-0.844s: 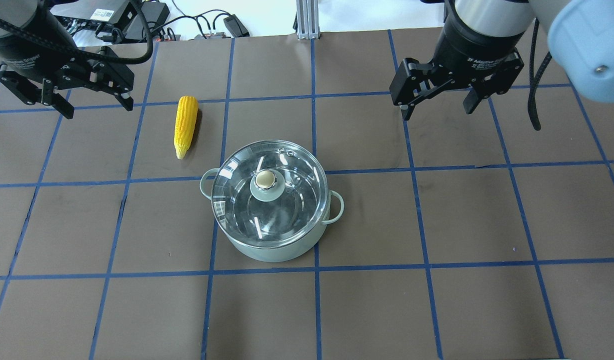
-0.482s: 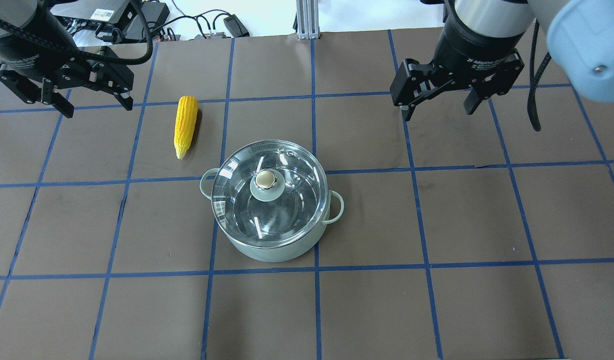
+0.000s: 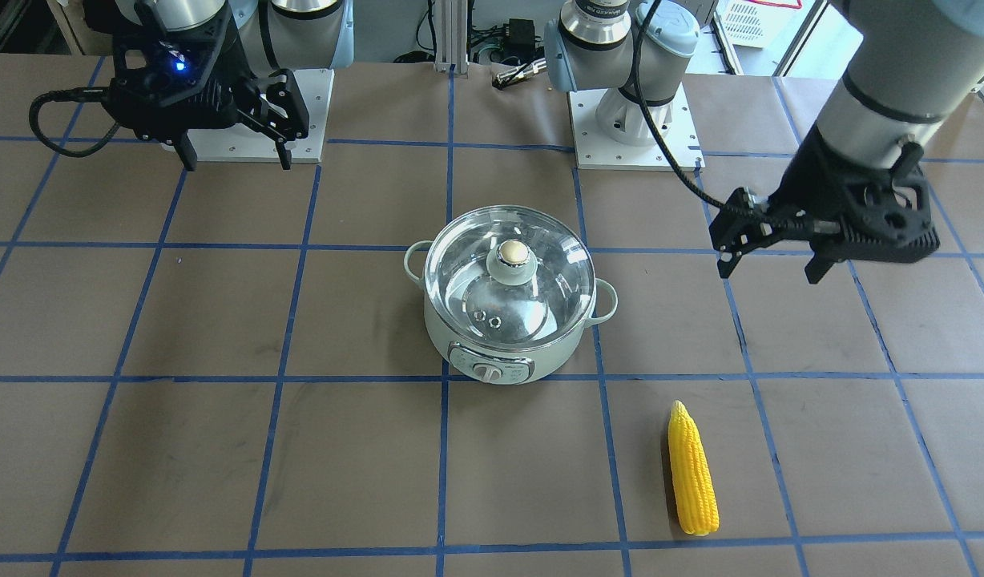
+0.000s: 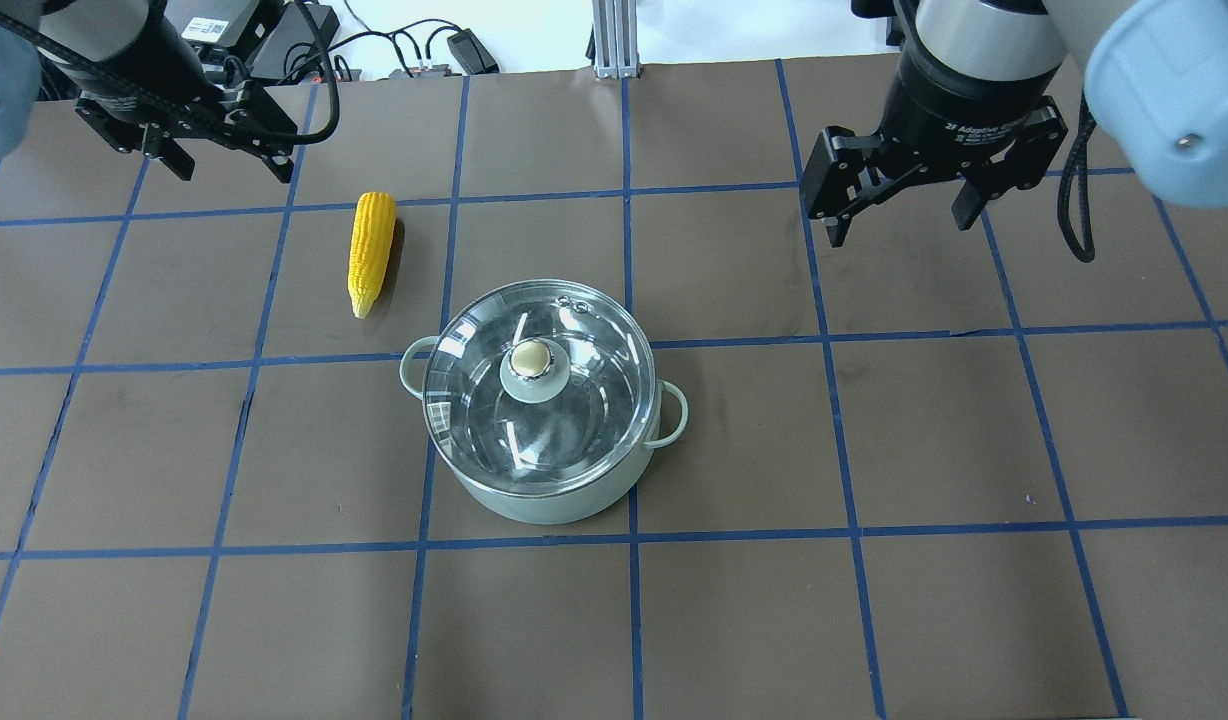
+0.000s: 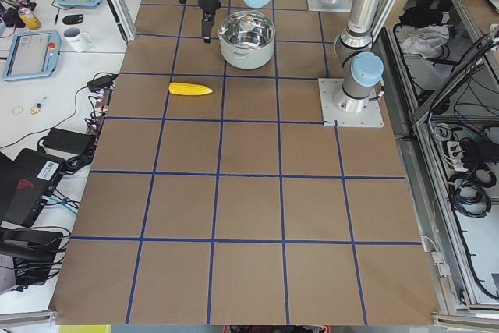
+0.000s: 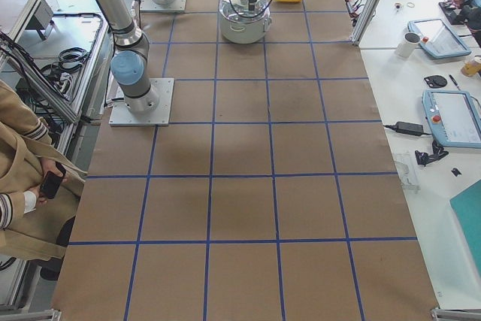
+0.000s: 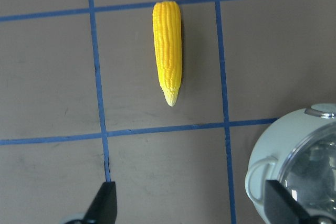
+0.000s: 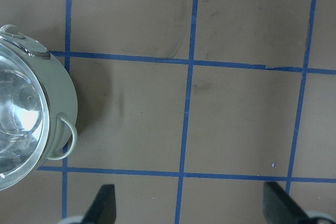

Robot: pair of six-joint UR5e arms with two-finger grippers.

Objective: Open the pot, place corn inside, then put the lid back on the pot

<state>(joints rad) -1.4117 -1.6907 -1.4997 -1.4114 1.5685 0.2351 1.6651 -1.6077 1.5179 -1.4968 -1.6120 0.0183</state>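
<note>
- Corn (image 3: 692, 473) — laid flat on the bench (image 3: 219, 449), on the far side of the pot from the robot and toward the robot's left; the tapered tip is pointed back toward the robot. It is set well apart from the pot and is touched by nothing.
- Pot (image 3: 492, 365) — placed upright near the middle of the bench, with the control dial turned away from the robot and a loop handle shown on each side.
- Lid (image 3: 540, 280) — seated level on the rim of the pot, so the pot is closed; the knob (image 3: 514, 253) is seen at its centre.
- Left gripper (image 3: 768, 272) — held above the bench, off to the robot's left of the pot and short of the corn. Its fingers (image 7: 105, 200) are spread wide and nothing is held.
- Right gripper (image 3: 237, 164) — held above the bench on the other side of the pot, well apart from it. Its fingers (image 8: 103, 203) are likewise spread wide, with nothing between them.
</note>
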